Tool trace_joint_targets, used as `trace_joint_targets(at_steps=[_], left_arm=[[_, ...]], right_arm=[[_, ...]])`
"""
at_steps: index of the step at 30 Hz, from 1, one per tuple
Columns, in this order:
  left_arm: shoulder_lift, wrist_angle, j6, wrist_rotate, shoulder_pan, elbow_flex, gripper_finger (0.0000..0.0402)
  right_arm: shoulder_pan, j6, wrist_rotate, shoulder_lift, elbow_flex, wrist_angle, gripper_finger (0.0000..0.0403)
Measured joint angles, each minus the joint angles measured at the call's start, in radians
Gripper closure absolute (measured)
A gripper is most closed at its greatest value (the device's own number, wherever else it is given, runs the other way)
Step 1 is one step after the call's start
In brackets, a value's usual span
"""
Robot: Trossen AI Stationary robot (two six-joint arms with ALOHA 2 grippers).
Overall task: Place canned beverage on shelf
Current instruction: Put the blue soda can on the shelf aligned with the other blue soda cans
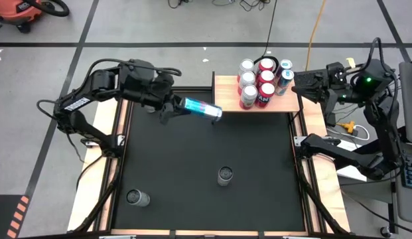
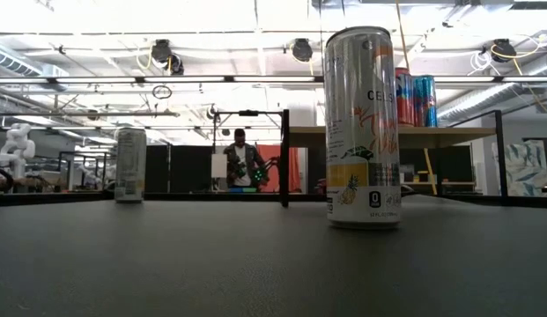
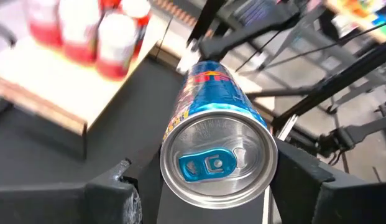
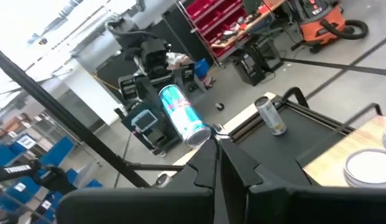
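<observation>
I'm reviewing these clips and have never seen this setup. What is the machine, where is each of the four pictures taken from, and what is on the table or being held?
It is a robot with two dark arms at a black table. One picture looks straight down, one looks level across the tabletop, and two come from cameras on the arms' wrists.

The left pincer holds a blue can on its side in the air, near the shelf, a small wooden board that already carries several red, silver and blue cans. The left wrist picture shows that blue can end-on.

The right pincer waits shut beside the shelf.

Two cans stand on the table: one near the middle, one at the near left corner.
</observation>
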Motion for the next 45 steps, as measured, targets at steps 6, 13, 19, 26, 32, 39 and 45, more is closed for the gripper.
trace_joint_targets(at_steps=[6, 13, 19, 26, 32, 39, 45], left_arm=[[0.000, 0.161, 0.098, -0.009, -0.026, 0.000, 0.0178], [0.000, 0.273, 0.211, -0.018, -0.032, 0.000, 0.0178], [0.010, 0.279, 0.268, -0.040, -0.032, 0.000, 0.0178], [0.041, 0.329, 0.364, -0.035, -0.042, 0.001, 0.0178], [0.061, 0.360, 0.532, -0.012, -0.074, 0.001, 0.0178], [0.089, 0.393, 0.741, -0.042, -0.097, 0.001, 0.0178], [0.116, 0.384, 0.774, -0.045, -0.098, 0.001, 0.0178]], right_arm=[[0.000, 0.061, -0.001, 0.002, 0.000, 0.064, 0.0403], [0.036, 0.132, -0.004, 0.004, 0.000, 0.110, 0.0403], [0.090, 0.165, -0.004, 0.025, 0.000, 0.198, 0.0403], [0.166, 0.173, -0.025, 0.093, 0.000, 0.285, 0.0403], [0.234, 0.075, -0.026, 0.179, 0.000, 0.295, 0.0403], [0.327, -0.004, -0.026, 0.271, -0.001, 0.322, 0.0377], [0.392, 0.003, 0.002, 0.326, -0.001, 0.369, 0.0303]])
